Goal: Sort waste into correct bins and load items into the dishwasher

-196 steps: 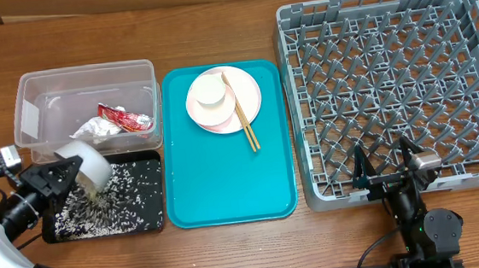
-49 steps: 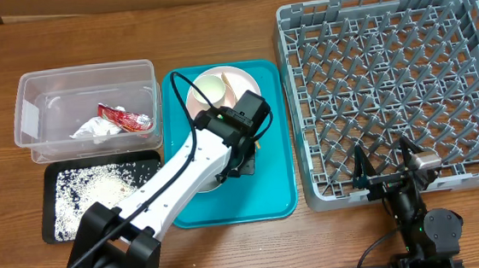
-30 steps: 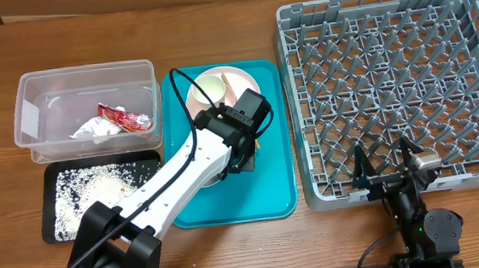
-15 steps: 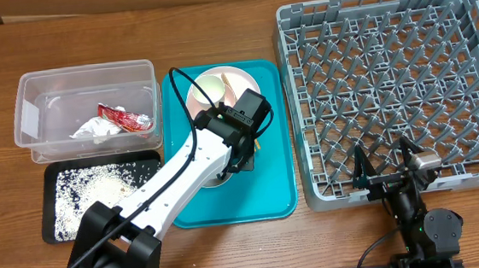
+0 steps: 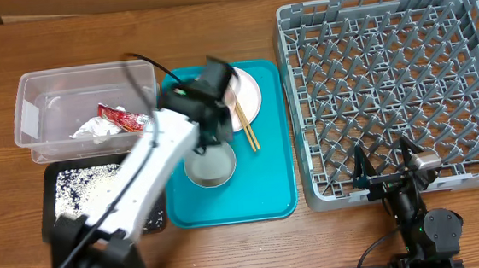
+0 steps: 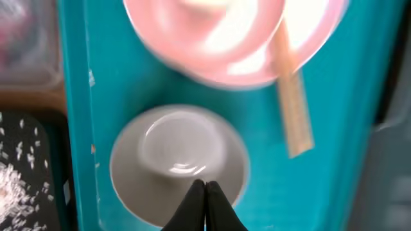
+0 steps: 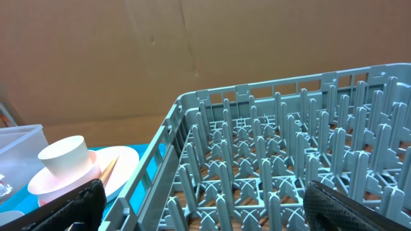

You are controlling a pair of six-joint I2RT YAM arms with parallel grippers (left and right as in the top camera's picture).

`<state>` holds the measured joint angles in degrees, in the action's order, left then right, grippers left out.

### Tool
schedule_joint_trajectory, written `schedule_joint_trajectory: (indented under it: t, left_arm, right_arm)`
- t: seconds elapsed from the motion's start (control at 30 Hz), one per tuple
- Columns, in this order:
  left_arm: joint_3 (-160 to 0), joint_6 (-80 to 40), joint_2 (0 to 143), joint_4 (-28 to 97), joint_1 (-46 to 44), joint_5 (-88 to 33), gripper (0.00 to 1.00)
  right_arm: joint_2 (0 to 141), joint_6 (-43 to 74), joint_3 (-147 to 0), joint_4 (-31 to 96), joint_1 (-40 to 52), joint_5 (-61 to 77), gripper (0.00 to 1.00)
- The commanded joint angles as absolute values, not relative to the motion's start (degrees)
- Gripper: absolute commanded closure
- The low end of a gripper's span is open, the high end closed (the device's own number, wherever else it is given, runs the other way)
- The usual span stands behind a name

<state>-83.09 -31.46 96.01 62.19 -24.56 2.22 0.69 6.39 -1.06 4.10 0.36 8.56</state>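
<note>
A pale grey bowl (image 5: 209,166) sits on the teal tray (image 5: 270,191); in the left wrist view the bowl (image 6: 176,160) lies just below my left gripper (image 6: 205,187), which is shut and empty. In the overhead view the left gripper (image 5: 212,134) is blurred above the tray. The pink plate (image 5: 249,95) carries a white cup (image 7: 64,157) and the chopsticks (image 5: 246,127). The clear tub (image 5: 40,98) holds the napkin (image 5: 93,128) and the red-and-white wrapper (image 5: 123,117). The black tray (image 5: 63,229) holds rice (image 5: 81,185). My right gripper (image 5: 388,169) is open at the near edge of the grey dish rack (image 5: 389,79).
The teal tray lies between the two bins on the left and the rack on the right. The rack (image 7: 276,141) shows only pegs and grid floor. A brown cardboard wall (image 7: 192,45) stands behind the table.
My left arm has come down and to the right, from over the black tray to over the teal tray, and set the bowl down; it is blurred. The bowl is now on the teal tray. The right arm has not moved.
</note>
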Motion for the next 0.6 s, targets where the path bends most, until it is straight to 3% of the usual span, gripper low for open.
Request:
schedule_joint_trajectory:
  t: [0.0,0.03,0.13,0.23,0.47,0.53,0.57]
  left_arm:
    - [-88.77,-32.14,90.21,61.39,-17.98,-9.08,0.96]
    - [-89.12,-32.14,89.76,60.62,-16.43,-11.7,0.94]
    - [-89.14,-32.16,89.47,59.53,-12.97,-15.75,0.76]
    - [-89.1,-32.03,89.91,61.06,-10.74,-16.03,0.49]
    - [-90.72,-29.98,89.86,61.04,-3.22,-19.38,0.46]
    - [-91.31,-30.06,89.86,60.4,0.36,-22.33,0.39]
    - [-91.31,-30.06,89.86,59.57,2.33,-23.83,0.25]
  right_arm:
    - [0.16,6.46,-0.45,3.84,0.25,8.4,0.0]
    - [0.16,6.46,-0.45,3.84,0.25,8.4,0.0]
    - [0.16,6.48,-0.45,3.79,0.25,9.04,0.0]
    - [0.16,6.52,-0.45,3.77,0.25,9.65,0.0]
    - [1.02,10.57,-5.54,7.6,0.25,22.06,0.0]
    - [2.98,10.5,-10.44,11.66,0.25,20.18,0.0]
    - [4.75,10.5,-13.58,13.65,0.25,19.29,0.0]
